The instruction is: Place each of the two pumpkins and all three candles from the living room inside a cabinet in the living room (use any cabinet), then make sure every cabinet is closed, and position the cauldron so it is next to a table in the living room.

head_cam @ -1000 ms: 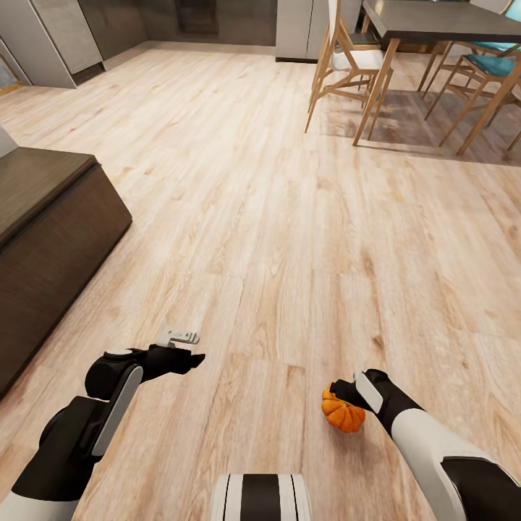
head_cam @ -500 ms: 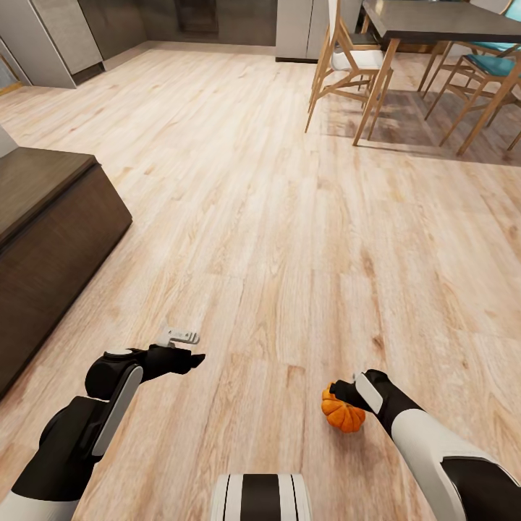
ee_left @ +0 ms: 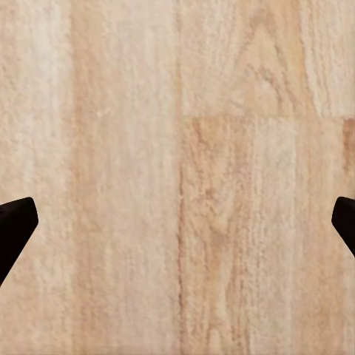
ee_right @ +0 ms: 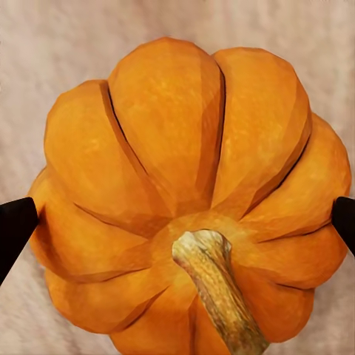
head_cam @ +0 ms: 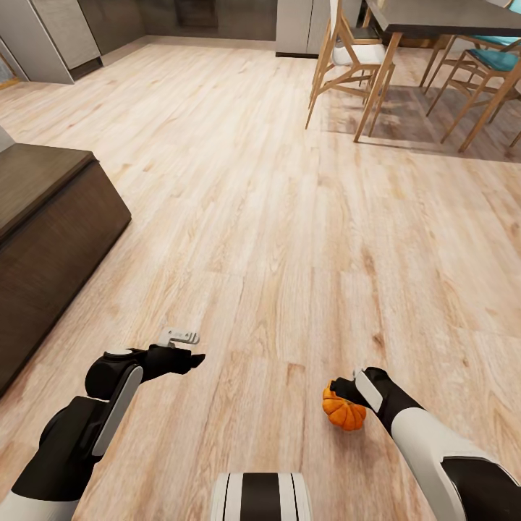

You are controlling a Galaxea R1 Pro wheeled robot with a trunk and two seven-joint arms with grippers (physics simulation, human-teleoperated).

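Orange pumpkin (head_cam: 343, 414) clamped between the right gripper (head_cam: 346, 399) fingers, held above the plank floor (head_cam: 289, 217). Left gripper (head_cam: 189, 359) spread apart, empty. Since a second ago the head view has tilted slightly down; arms unchanged, so the carry continues. Cabinet (head_cam: 51, 239) at left, closed. Right wrist view shows the stem (ee_right: 214, 285); head view doesn't.
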